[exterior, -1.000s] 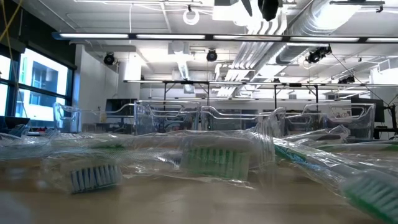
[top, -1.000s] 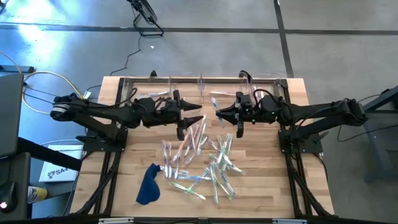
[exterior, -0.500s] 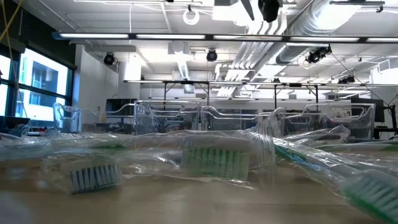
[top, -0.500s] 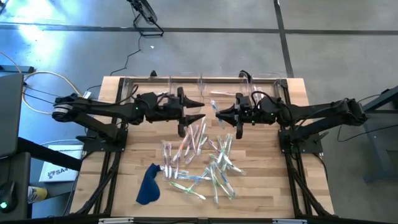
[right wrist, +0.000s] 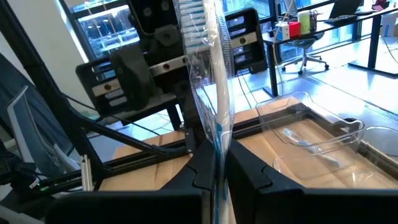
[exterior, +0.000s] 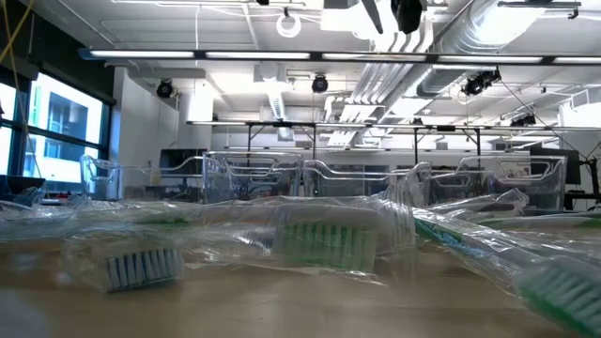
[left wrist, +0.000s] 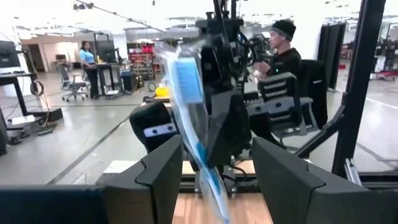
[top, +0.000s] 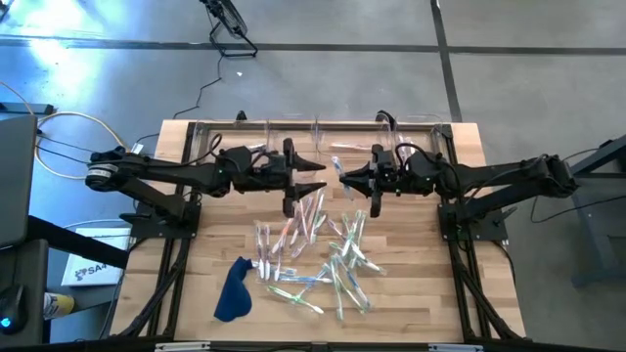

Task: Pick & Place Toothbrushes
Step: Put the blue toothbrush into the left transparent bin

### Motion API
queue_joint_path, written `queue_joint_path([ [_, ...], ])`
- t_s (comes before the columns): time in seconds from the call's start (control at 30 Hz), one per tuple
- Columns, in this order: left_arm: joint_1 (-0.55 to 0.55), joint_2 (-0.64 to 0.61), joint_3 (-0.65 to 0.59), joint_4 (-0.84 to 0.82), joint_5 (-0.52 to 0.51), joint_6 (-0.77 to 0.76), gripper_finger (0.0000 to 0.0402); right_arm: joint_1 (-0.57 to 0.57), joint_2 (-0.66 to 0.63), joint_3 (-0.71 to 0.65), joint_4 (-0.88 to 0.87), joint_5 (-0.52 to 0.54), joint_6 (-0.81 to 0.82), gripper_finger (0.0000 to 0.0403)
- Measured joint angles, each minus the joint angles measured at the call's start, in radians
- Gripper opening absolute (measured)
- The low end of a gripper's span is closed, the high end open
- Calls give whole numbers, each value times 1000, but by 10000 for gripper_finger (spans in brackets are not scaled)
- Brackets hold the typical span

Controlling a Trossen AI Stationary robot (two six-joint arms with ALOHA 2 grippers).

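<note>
Left claw (top: 318,177), open, now nearer right claw (top: 342,177), clamped on blue-handled toothbrush in clear wrapper (right wrist: 208,81), above tabletop: handover looks close.

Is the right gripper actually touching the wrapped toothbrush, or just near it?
Touching. The right wrist view shows the right gripper with its fingers closed on the wrapped blue toothbrush, which stands up between them.

Both arms meet nose to nose above the wooden table (top: 411,284), closing the middle. A scattered heap of clear-wrapped toothbrushes (top: 323,249) fills the centre; clear plastic rectangular bins (top: 323,137) line the far edge.
</note>
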State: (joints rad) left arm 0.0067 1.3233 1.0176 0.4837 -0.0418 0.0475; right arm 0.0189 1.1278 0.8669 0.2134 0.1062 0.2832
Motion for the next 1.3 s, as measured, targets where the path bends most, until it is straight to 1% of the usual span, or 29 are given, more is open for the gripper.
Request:
queue_joint_path([
  [0.13,0,10,0,-7,0,-3,187,0,0,0,0,-3,-2,15],
  [0.3,0,40,0,46,-1,-11,187,0,0,0,0,-12,-23,15],
  [0.43,14,65,18,32,1,-33,187,2,11,0,7,-35,-26,15],
  [0.5,20,93,42,55,-1,-53,187,2,20,0,9,-37,-27,15],
  [0.67,41,113,61,46,6,-73,187,2,22,0,12,-55,-38,15],
  [0.87,46,115,64,39,17,-76,187,1,24,0,16,-54,-45,15],
  [0.93,46,115,64,44,37,-76,187,1,33,0,19,-54,-45,15],
  [1.13,45,123,65,47,41,-79,187,1,76,0,46,-57,-45,15],
  [1.3,45,130,65,37,70,-90,187,1,83,0,49,-50,-45,15],
])
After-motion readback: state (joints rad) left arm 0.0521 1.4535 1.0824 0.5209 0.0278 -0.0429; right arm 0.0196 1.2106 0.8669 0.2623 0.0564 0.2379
